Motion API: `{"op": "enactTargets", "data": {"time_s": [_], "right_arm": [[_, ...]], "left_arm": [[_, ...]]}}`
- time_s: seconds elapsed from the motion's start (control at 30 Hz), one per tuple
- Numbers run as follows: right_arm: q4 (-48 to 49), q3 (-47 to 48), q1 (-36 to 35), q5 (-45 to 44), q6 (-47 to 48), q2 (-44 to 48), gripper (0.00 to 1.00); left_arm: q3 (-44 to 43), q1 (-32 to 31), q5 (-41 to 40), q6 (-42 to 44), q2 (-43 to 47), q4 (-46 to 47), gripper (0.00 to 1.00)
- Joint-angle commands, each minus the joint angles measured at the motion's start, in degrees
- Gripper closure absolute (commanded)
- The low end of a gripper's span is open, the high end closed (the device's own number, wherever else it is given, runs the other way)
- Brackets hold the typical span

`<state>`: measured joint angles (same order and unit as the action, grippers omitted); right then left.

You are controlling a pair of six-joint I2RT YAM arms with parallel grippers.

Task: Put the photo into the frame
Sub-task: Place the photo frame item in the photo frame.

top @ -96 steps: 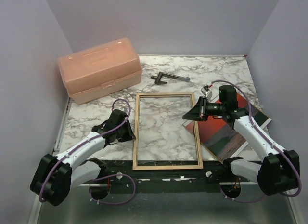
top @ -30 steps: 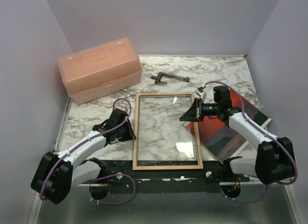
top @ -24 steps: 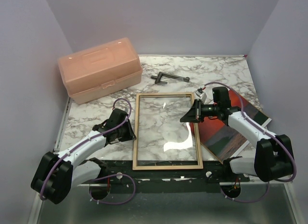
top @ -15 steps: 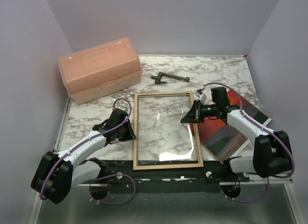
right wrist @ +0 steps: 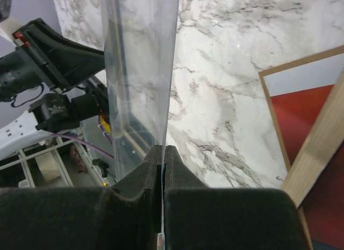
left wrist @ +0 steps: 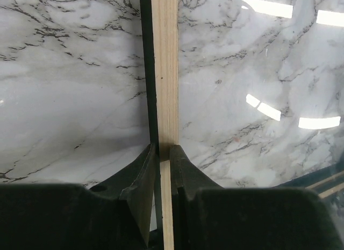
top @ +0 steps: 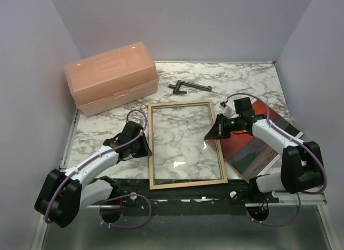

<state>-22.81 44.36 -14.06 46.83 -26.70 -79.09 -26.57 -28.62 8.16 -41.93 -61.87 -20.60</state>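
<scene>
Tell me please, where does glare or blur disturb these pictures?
Top external: sharp and evenly lit, two small glare spots on the clear pane. Left wrist: bright light reflections on the pane's right side; the left gripper on the frame edge is dark and soft. Right wrist: the right gripper is blurred close up; the pane shows faint reflections.

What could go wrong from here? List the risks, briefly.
1. The right gripper pinches only the thin edge of the clear pane; it could slip or crack.
2. The left gripper grips just one rail of the frame, so the frame may pivot.
3. The frame's right rail crosses over the photo and could scrape it.
</scene>
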Motion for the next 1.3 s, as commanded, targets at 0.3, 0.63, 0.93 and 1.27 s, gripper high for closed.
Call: {"op": "enactTargets", "data": {"time_s": [0.3, 0.63, 0.93, 1.27], "right_arm": [[-4.7, 3.8, -0.9, -3.8, 4.5, -5.5, 0.99], [-2.2, 2.8, -1.1, -3.1, 3.5, -7.0, 0.96], [-3.8, 3.7, -1.7, -6.8, 3.3, -6.9, 0.76], [-6.3, 5.2, -2.4, -12.5, 3.3, -6.2, 0.46]], "left_arm": [[1.2, -0.6, -1.5, 1.4, -2.0, -2.6, 0.83], [1.2, -0.8, -1.4, 1.4, -2.1, -2.5, 0.82], [1.1, -1.1, -1.4, 1.5, -2.8, -2.4, 0.83], [0.6, -1.5, -1.4, 1.7, -3.6, -2.6, 0.84]]}}
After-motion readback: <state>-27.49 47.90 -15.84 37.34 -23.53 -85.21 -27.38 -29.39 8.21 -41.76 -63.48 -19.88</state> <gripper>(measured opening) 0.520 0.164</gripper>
